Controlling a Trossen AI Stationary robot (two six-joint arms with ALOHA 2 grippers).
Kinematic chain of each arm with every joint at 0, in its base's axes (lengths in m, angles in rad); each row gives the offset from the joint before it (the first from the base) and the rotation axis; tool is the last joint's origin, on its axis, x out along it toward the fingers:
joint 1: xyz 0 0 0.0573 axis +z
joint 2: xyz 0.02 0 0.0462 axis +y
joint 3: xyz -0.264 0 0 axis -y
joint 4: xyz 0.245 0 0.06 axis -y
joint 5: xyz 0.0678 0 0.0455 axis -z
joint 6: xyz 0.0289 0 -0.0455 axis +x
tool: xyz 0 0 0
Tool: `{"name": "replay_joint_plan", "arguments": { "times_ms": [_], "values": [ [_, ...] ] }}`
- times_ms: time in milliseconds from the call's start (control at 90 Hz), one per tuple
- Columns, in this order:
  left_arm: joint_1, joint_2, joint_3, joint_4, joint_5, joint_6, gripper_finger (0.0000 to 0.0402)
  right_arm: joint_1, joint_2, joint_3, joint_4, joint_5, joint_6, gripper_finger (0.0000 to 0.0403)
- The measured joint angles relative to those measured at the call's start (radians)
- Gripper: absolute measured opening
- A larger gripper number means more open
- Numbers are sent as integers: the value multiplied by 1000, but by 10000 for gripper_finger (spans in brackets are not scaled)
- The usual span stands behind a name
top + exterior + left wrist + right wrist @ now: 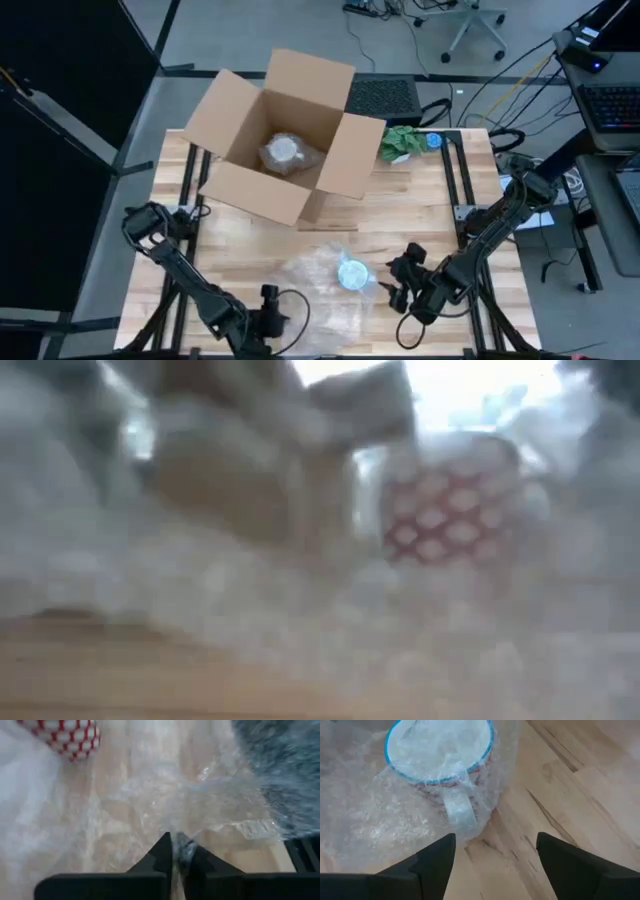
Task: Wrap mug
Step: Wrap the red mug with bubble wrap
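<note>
Mug, white with blue rim and red pattern (440, 755), on clear bubble wrap (310, 280), just ahead of spread right gripper (492, 852); left gripper (172, 845) pinches wrap edge.

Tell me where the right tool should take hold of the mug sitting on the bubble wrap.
Probably the handle. The mug stands upright on the bubble wrap with its handle pointing toward the open right tool, so a straight approach from that side fits. The left tool is shut on the wrap's edge.
</note>
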Motion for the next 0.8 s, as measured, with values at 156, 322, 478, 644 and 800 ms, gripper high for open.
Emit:
{"name": "replay_joint_plan", "arguments": {
  "times_ms": [156,322,478,644,800],
  "values": [
    [28,-104,44,-8,-32,136,0,-30,0,0,0,0,-65,265],
    [95,-152,47,29,-43,265,0,-43,0,-1,23,0,-121,265],
    [171,-155,48,114,-43,381,0,-42,0,-1,45,-2,-147,265],
    [265,-155,48,310,-43,482,0,-42,0,-1,52,-3,-146,265],
    [346,-151,48,395,22,500,0,-42,0,-1,78,-6,-147,265]
  ]
}}
